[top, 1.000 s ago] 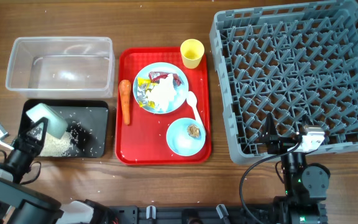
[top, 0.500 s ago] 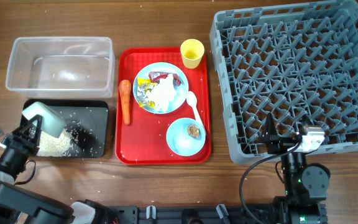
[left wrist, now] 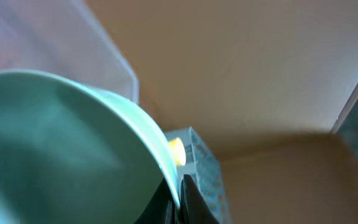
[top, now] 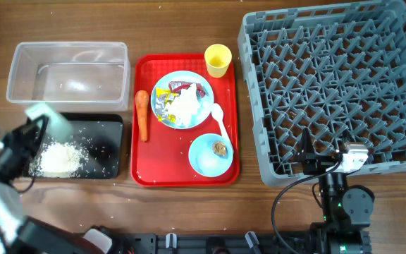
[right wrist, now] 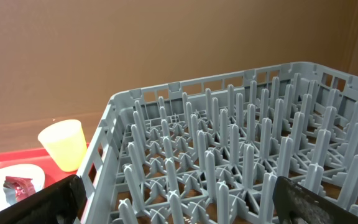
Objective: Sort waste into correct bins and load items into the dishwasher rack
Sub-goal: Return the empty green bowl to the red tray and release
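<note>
1. Jaws first: my left gripper (top: pixel 37 129) is pinched shut on the rim of the pale-green round bowl (top: pixel 45 113). My right gripper (top: pixel 307 156) holds nothing, and its jaws stand wide apart.
2. The bowl hangs tipped over the back left corner of the shallow black rectangular tray (top: pixel 115 125), just in front of the clear plastic rectangular tub (top: pixel 68 46). A heap of white rice grains (top: pixel 56 156) lies in the black tray below it.
3. In my left wrist view the bowl fills the left side, and the dark fingers (left wrist: pixel 188 199) bite its edge at the bottom. I cannot tell if any rice is in it.
4. What matters most is this: the large square grey plastic dishwasher rack (top: pixel 254 99) lies far off to the right of the bowl. The flat red serving tray (top: pixel 164 159) sits between them.
5. My right gripper is the nearer one to the rack and sits at its front edge. It is well apart from the bowl, though. I think the left arm has to carry the bowl only to the red tray.
6. On that path it must pass above the black tray.
7. The bowl is round, so it has no long side. I think its tilt counts most, so it can be set down on the red tray.
</note>
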Controlling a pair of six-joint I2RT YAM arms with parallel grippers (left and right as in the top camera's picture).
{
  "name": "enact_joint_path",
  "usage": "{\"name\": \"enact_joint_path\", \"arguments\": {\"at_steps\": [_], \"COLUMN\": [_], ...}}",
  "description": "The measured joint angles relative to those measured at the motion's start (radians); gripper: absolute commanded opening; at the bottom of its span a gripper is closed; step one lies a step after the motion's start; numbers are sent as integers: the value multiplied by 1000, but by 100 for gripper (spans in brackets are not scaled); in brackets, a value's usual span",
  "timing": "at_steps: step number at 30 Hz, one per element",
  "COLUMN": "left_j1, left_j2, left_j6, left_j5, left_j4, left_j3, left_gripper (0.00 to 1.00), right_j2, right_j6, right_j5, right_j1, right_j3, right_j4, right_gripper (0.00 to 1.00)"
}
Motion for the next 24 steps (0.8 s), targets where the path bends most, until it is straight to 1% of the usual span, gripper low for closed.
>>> {"name": "enact_joint_path", "arguments": {"at_steps": [4,6,8,9,12,14,17,21,24], "left_j1": [-241,-414,-550,-642,-945,-1112,-1325,-1515,-1555], "left_j2": [-170,-255,-291,-299,-292,-272,-215,-93,-18], "left_j6": [-87,-106,-115,-118,-128,-132,-132,-137,-146], "left_j5": [-210,-360,-488,-565,-805,-936,-1093,-1241,-1296], "left_j4": [-31,-79,-135,-164,-228,-259,-307,-377,-418], "left_j3": [101,122,125,126,126,126,126,126,126], "left_gripper": [4,4,4,4,4,4,4,4,4], "right_j2": [0,0,0,0,0,0,0,0,0], "right_j6": [0,0,0,0,0,0,0,0,0], "right_j5": [0,0,0,0,0,0,0,0,0], "right_j1": [0,0,0,0,0,0,0,0,0], "right_j3": [0,0,0,0,0,0,0,0,0], "right_j4": [0,0,0,0,0,0,0,0,0], "right_gripper": [100,100,100,100,100,100,100,100,100]}}
